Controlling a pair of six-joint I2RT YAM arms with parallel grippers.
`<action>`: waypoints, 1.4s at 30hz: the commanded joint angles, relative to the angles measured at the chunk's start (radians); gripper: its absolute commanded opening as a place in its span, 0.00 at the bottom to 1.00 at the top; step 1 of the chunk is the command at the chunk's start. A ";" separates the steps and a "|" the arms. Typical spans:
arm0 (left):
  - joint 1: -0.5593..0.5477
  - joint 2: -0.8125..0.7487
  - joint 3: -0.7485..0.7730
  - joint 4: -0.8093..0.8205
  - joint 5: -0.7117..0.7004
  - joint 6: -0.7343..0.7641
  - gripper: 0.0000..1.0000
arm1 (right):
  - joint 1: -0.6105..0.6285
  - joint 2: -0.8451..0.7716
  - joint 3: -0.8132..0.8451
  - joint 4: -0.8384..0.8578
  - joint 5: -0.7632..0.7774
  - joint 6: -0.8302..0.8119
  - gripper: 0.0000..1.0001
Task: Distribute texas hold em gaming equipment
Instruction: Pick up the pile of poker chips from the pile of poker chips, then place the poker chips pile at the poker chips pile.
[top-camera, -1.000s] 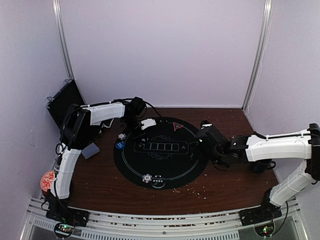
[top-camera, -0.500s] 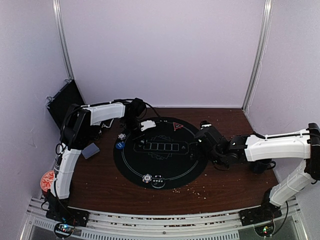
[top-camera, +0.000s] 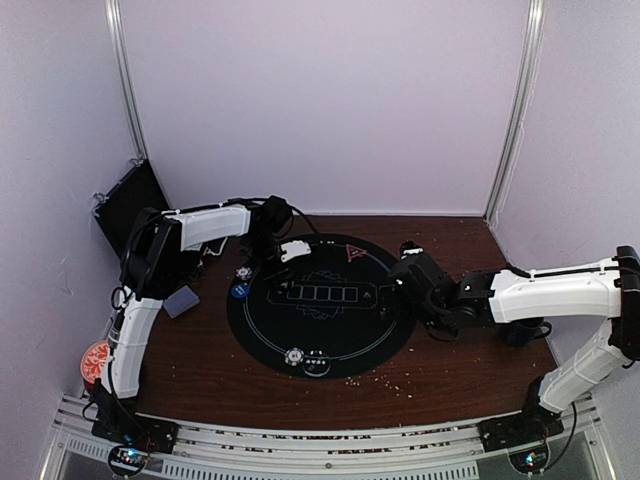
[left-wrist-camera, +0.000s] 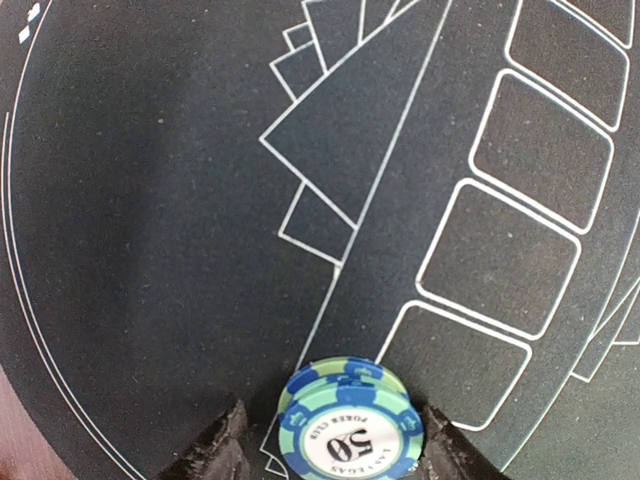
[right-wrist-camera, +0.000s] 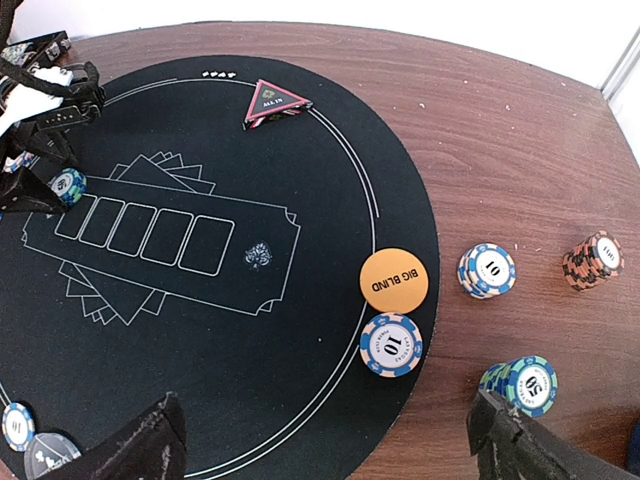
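Note:
My left gripper (left-wrist-camera: 333, 455) stands low over the left end of the black round mat (top-camera: 345, 335). Its jaws are astride a teal-and-blue "50" chip stack (left-wrist-camera: 348, 425) that rests on the mat. The right finger touches the stack and a small gap shows on the left. This stack also shows in the right wrist view (right-wrist-camera: 67, 185). My right gripper (right-wrist-camera: 330, 455) is wide open and empty above the mat's right edge. Ahead of it are the orange "Big Blind" button (right-wrist-camera: 394, 280) and a blue-white "10" chip (right-wrist-camera: 391, 345). The red triangle marker (right-wrist-camera: 275, 102) lies at the mat's far side.
Off the mat on the wood are a "10" stack (right-wrist-camera: 487, 270), a dark striped stack (right-wrist-camera: 592, 260) and a teal stack (right-wrist-camera: 525, 385). Grey cards (top-camera: 182, 301), a blue button (top-camera: 240, 291) and a chip (top-camera: 243, 272) lie left. Chips (top-camera: 294, 356) sit near front.

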 joint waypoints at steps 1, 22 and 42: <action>-0.003 0.018 0.020 -0.009 0.021 0.014 0.59 | 0.009 0.009 0.028 -0.010 0.032 0.004 1.00; -0.003 0.082 0.052 -0.082 0.037 0.037 0.29 | 0.018 0.016 0.033 -0.016 0.044 0.003 0.99; 0.058 0.103 0.120 0.058 -0.098 -0.037 0.10 | 0.024 0.018 0.035 -0.019 0.055 0.003 0.99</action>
